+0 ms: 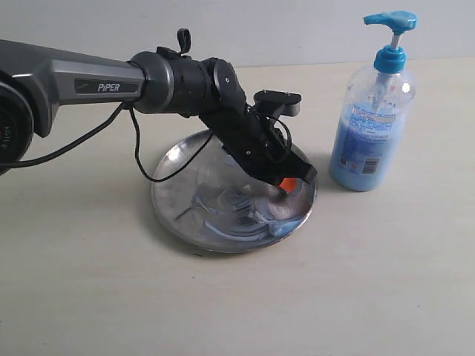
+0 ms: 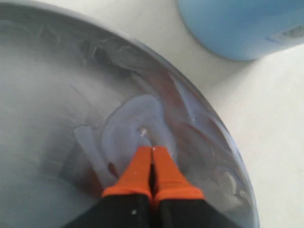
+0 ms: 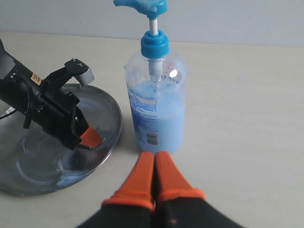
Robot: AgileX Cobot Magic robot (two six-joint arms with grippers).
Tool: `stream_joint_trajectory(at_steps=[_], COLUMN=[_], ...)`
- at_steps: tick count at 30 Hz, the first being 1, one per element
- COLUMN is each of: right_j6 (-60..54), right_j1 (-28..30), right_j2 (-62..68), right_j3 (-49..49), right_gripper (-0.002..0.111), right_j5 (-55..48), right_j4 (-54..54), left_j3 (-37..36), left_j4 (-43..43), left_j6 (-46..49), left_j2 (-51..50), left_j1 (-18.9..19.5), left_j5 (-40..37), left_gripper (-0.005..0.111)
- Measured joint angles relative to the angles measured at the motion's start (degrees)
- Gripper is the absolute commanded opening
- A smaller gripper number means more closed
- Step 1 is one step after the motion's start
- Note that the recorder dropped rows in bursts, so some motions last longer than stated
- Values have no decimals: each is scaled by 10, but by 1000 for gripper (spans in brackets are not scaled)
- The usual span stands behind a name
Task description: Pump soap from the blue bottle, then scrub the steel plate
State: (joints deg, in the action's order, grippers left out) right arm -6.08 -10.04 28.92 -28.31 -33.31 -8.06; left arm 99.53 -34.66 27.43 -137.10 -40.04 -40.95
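The steel plate (image 1: 178, 182) lies mid-table, streaked with pale blue soap (image 1: 286, 225). My left gripper (image 1: 283, 185) is shut, its orange tips pressed down inside the plate near the right rim. Up close, the left gripper (image 2: 152, 148) touches a soap smear (image 2: 130, 118) on the plate (image 2: 42, 76). The blue bottle (image 1: 371, 126) stands upright to the right of the plate. My right gripper (image 3: 154, 154) is shut and empty, high over the table just in front of the blue bottle (image 3: 156, 109). The plate (image 3: 107, 111) and the left gripper (image 3: 90, 137) also show there.
A black cable (image 1: 145, 159) loops from the left arm (image 1: 74, 85) over the plate's left side. Bare beige table (image 1: 371, 282) surrounds the plate and bottle. A grey wall (image 1: 297, 30) runs along the back.
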Motion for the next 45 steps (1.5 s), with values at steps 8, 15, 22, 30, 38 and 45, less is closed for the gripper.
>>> stream_joint_trajectory(at_steps=[8,15,22,30,38,45], right_j6=[-1,-1,-7,-12,-12,-12], right_j1=[0,0,0,0,0,0], right_j2=[0,0,0,0,0,0], right_j3=[0,0,0,0,0,0], right_gripper=[0,0,0,0,0,0], right_j5=[0,0,0,0,0,0], right_j4=[-1,-1,-6,-13,-13,-13], left_j3=[-2,-3,-3,-1,-1,-4], left_j4=[-41,-40,-20,-5,-38,-96], left_j6=[16,16,13,10,10,36], left_j2=[-2,-6,-6,-3,-3,-6], left_j1=[0,2,20,28,28,12], left_j5=[43,89,67,10,-23,9], left_gripper=[0,0,0,0,0,0])
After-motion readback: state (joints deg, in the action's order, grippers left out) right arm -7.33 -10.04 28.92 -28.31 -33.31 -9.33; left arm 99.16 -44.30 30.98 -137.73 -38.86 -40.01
